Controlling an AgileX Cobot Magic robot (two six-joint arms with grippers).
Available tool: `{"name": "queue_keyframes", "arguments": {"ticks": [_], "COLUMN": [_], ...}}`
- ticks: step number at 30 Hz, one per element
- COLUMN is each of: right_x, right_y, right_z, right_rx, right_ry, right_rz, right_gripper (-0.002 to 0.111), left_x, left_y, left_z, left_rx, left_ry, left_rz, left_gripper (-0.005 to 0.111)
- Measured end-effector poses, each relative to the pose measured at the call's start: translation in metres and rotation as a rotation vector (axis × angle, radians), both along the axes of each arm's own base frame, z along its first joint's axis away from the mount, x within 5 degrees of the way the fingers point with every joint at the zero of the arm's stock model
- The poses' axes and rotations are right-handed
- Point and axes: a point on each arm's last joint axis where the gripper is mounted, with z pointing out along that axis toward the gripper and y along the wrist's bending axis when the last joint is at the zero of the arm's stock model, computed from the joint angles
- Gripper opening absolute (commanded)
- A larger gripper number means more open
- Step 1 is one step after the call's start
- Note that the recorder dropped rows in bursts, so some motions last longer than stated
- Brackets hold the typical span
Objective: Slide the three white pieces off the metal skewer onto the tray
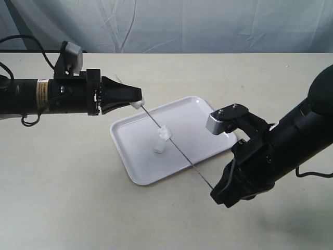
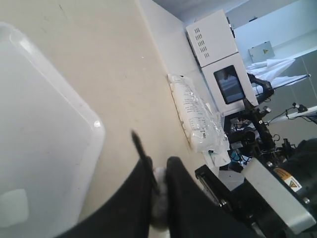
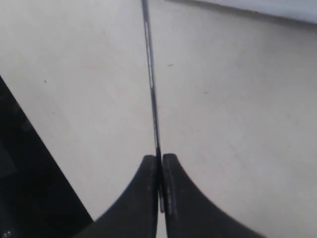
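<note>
The metal skewer (image 1: 179, 151) slants above the white tray (image 1: 200, 112). My left gripper (image 1: 136, 97) is shut on one white piece (image 1: 138, 104) at the skewer's upper end. In the left wrist view that piece (image 2: 159, 201) sits squeezed between the black fingers (image 2: 183, 193) of the left gripper (image 2: 158, 167), and the skewer's tip (image 2: 137, 143) pokes out past them. A second white piece (image 1: 164, 132) is still threaded mid-skewer. The third white piece (image 1: 158, 147) lies on the tray. My right gripper (image 1: 216, 194) is shut on the skewer's lower end, off the tray's near corner; in the right wrist view the right gripper (image 3: 160, 161) pinches the skewer (image 3: 150, 74).
The tray (image 2: 44, 148) lies on a beige table with a wrinkled grey curtain (image 1: 182, 26) behind. Beyond the table's edge, the left wrist view shows a plastic bag (image 2: 198, 119) and a white machine cabinet (image 2: 220, 54).
</note>
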Motion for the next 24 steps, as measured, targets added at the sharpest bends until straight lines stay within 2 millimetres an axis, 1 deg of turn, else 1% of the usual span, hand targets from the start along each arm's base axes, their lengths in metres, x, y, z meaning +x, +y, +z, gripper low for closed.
{"name": "queue_keyframes", "arguments": {"ticks": [8,10,13,15,17,19,21,24], "right_x": [-0.01,-0.013,-0.021,-0.022,-0.022,-0.022,-0.022,-0.019], "right_y": [-0.005,-0.007,-0.012,-0.013,-0.013,-0.013,-0.014,-0.014], "right_z": [-0.01,-0.012,-0.017,-0.018,-0.018,-0.016,-0.013,-0.005], "right_rx": [-0.027,-0.043,-0.084,-0.089,-0.091,-0.089,-0.085,-0.088], "right_ry": [0.036,0.052,0.104,0.109,0.11,0.093,0.069,0.021], "right_rz": [0.011,0.036,0.088,0.093,0.096,0.094,0.091,0.071], "right_gripper": [-0.001,-0.001,-0.001,-0.001,-0.001,-0.001,-0.001,-0.001], "left_x": [0.008,0.013,0.023,0.024,0.023,0.02,0.016,0.011], "left_y": [0.023,0.033,0.054,0.059,0.058,0.052,0.041,0.022], "left_z": [0.001,0.002,0.004,0.0,-0.006,-0.016,-0.024,-0.031], "left_rx": [-0.006,-0.013,-0.021,0.021,0.097,0.214,0.317,0.407], "left_ry": [-0.051,-0.056,-0.057,-0.048,-0.038,-0.031,-0.035,-0.049], "left_rz": [0.076,0.129,0.247,0.27,0.252,0.208,0.157,0.103], "left_gripper": [0.0,0.0,0.0,0.0,0.0,0.0,0.0,0.0]}}
